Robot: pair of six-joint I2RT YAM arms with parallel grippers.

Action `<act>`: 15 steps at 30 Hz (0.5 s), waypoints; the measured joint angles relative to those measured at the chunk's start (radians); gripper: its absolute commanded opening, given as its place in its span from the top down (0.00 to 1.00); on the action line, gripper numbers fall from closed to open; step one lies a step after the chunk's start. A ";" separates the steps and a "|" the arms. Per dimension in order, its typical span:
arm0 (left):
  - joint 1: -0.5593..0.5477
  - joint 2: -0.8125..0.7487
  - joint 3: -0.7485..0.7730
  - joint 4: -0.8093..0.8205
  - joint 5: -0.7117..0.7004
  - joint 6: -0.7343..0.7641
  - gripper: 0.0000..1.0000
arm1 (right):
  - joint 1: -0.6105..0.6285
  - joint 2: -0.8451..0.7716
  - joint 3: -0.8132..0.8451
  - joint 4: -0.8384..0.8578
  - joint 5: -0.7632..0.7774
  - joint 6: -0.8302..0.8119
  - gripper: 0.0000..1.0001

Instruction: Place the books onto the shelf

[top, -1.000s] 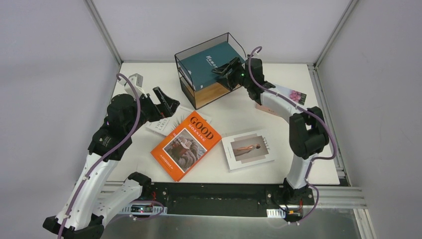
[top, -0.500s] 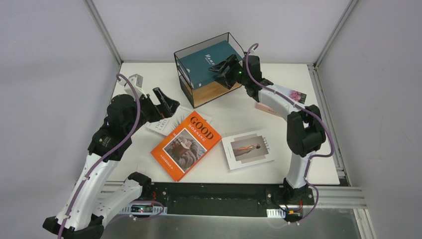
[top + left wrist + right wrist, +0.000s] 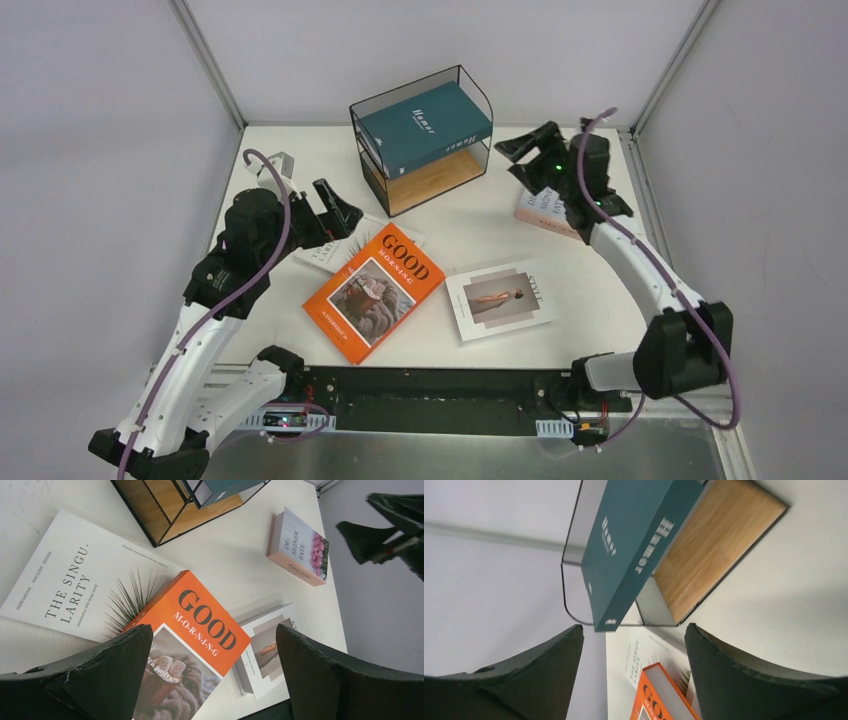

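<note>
Right wrist view: the right gripper (image 3: 634, 630) is seen with its two dark fingers (image 3: 529, 675) spread wide and nothing held between them. Straight beyond the gap, the dark teal book (image 3: 634, 545) is seen lying flat on the upper tier of the shelf (image 3: 719, 550), whose lower wooden board is exposed beneath it. From the top external view this gripper is placed to the right of the shelf and apart from it, raised over the table (image 3: 470, 230). The pink-flower book (image 3: 543, 210) is found just below it on the table, partly covered by the arm. The left gripper (image 3: 212, 630) is likewise held wide, with nothing gripped, and is poised above the near left part of the table. To the front right of it the orange "GOOD MORNING" book (image 3: 200, 625) is laid flat at an angle. One corner of the orange book is overlapped onto the white palm-leaf book (image 3: 75, 585), which lies flat toward the left edge, near the shelf's front corner. To the right of the orange book, close beside it, the white "STYLE" book (image 3: 498, 300) is laid flat with its figure photo facing up. Four books are thus left on the table and one is set on the shelf, which is placed at the far middle of the table.
</note>
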 measured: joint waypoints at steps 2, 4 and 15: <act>0.000 0.012 0.000 -0.002 0.000 0.000 0.00 | -0.058 -0.074 -0.041 -0.018 0.018 -0.018 0.49; 0.000 0.025 0.000 -0.003 0.000 0.000 0.00 | -0.116 -0.115 -0.062 -0.043 0.043 -0.031 0.63; 0.000 0.017 0.001 -0.019 -0.038 0.000 0.00 | 0.041 0.145 0.060 -0.137 0.046 -0.082 0.93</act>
